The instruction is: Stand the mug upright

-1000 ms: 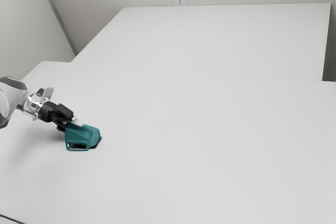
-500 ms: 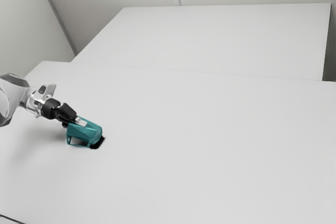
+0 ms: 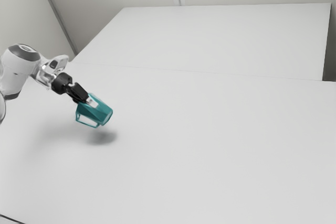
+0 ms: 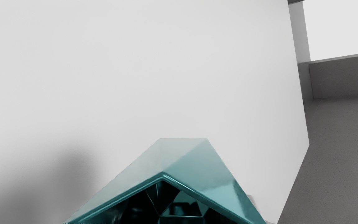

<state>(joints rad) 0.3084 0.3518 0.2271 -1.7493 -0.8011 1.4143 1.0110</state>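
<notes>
Holding the tilted mug [image 3: 101, 110] in the gripper [image 3: 93, 102] above the table [image 3: 210, 156], probably needing slow turning to level the base [image 3: 107, 117] before lowering gently.

No readable text, label, brand, number or sign in exterior view or wrist view.

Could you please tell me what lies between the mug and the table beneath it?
Nothing but open air: the exterior view shows the mug, held by the gripper, raised off the table, with a bare gap above the soft shadow.
</notes>
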